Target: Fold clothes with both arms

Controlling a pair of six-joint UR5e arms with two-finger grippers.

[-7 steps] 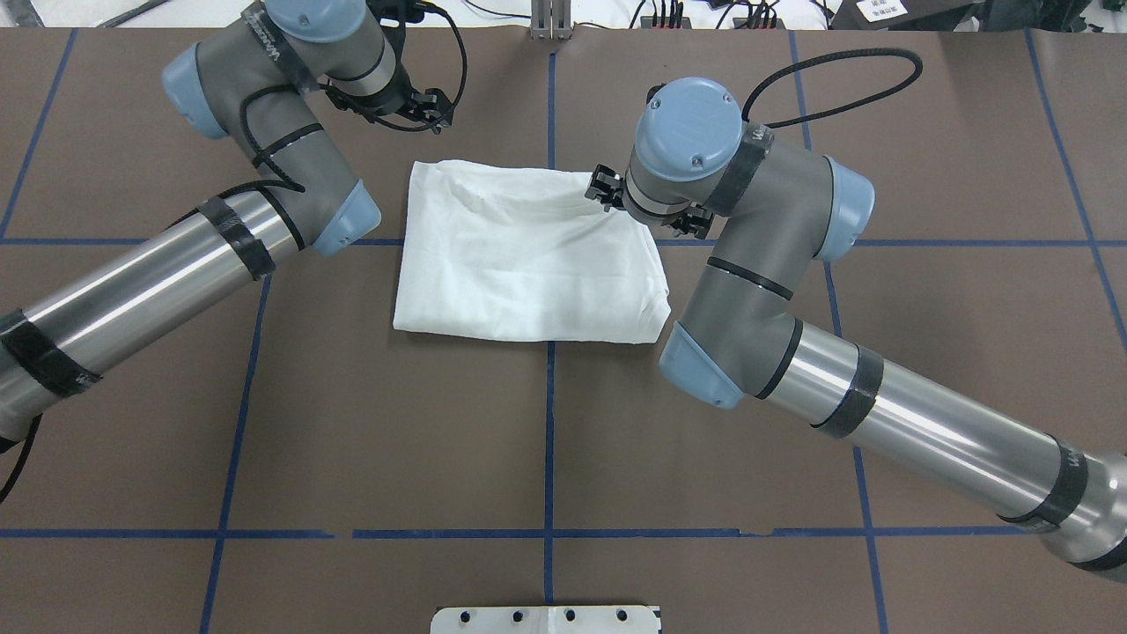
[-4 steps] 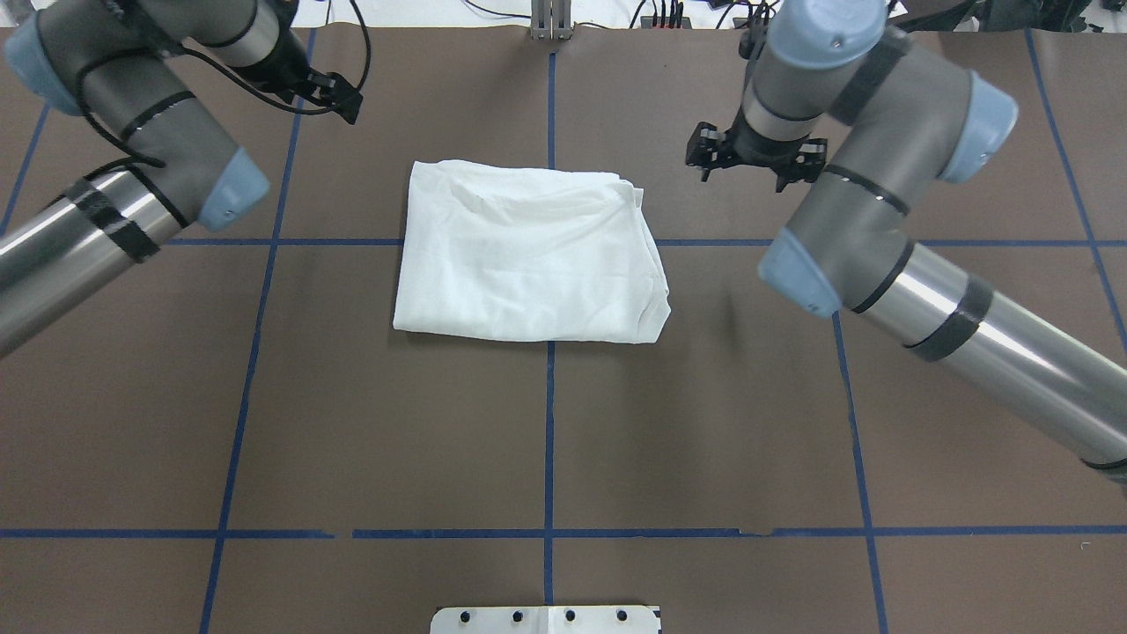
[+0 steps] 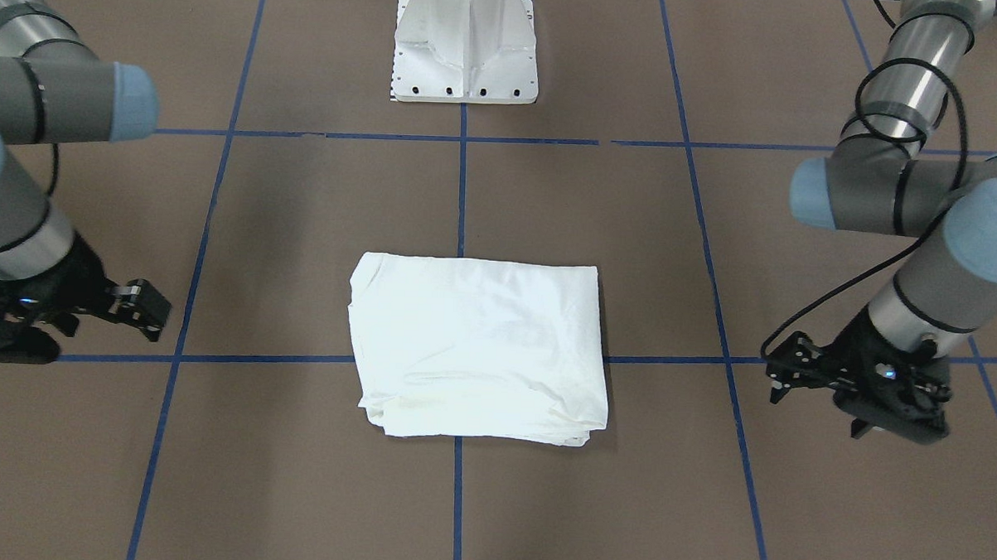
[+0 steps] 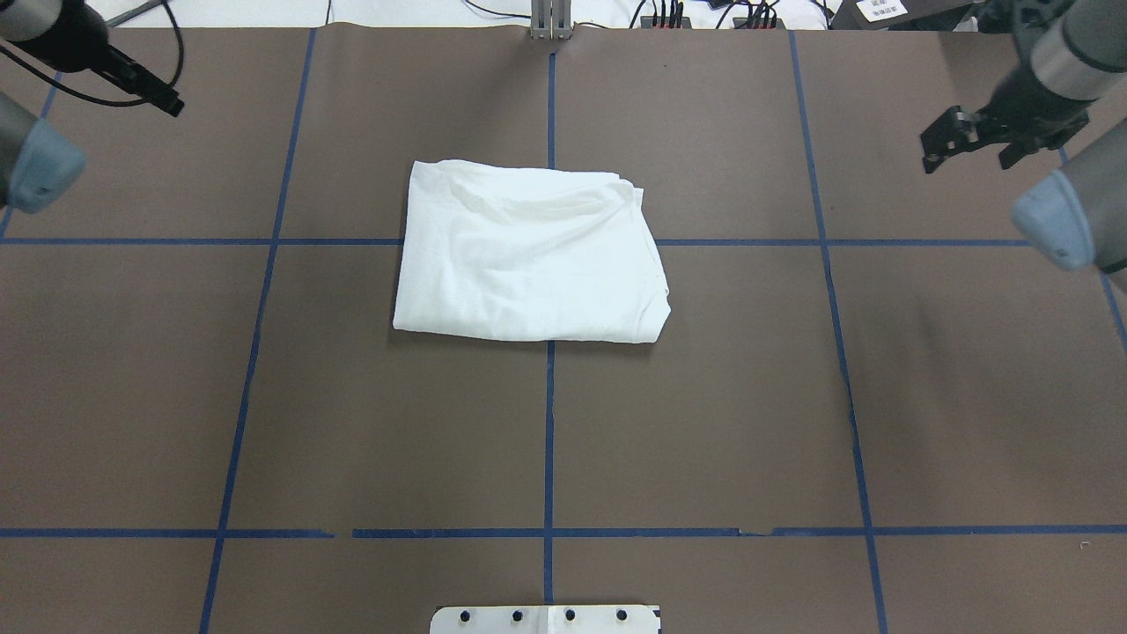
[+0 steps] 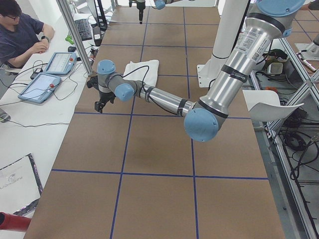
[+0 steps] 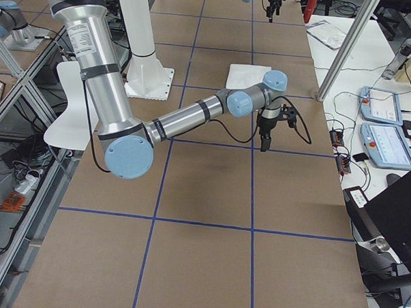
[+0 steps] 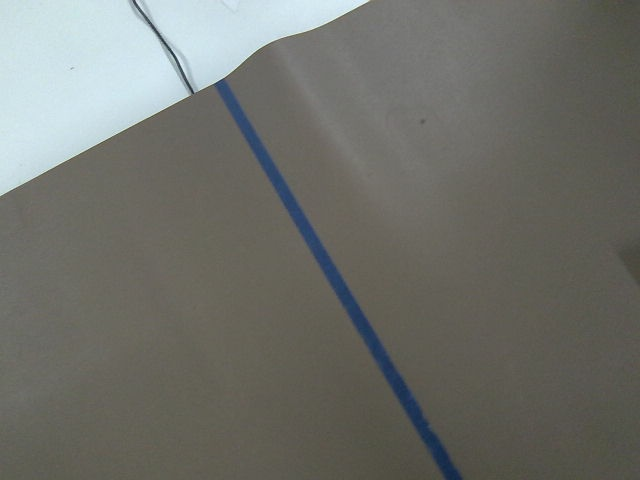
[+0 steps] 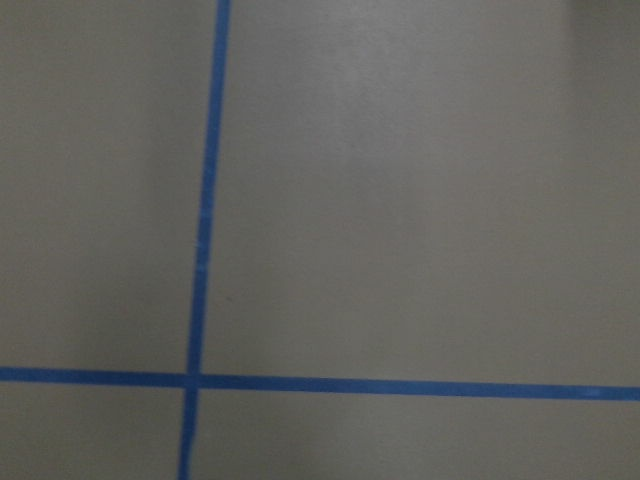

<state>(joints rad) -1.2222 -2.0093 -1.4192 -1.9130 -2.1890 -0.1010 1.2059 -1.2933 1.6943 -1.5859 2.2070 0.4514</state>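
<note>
The white shirt (image 4: 528,251) lies folded into a flat rectangle at the table's middle (image 3: 479,350), with nothing touching it. My left gripper (image 4: 160,99) hovers far off to the shirt's left near the table's far edge; in the front-facing view the left gripper (image 3: 781,369) looks open and empty. My right gripper (image 4: 955,145) hangs well out to the shirt's right, and the right gripper (image 3: 151,308) also looks open and empty. Both wrist views show brown table cover and blue tape lines.
The white pedestal base (image 3: 465,55) stands at the robot's side of the table (image 4: 546,619). Blue tape lines (image 4: 549,440) grid the brown cover. A person (image 5: 20,35) sits at a side desk with tablets (image 5: 60,62). Cables run along the far edge.
The right gripper left the shirt's far right corner. Both arms swung outward and away, the left to the far left, the right to the far right. The shirt stayed put.
</note>
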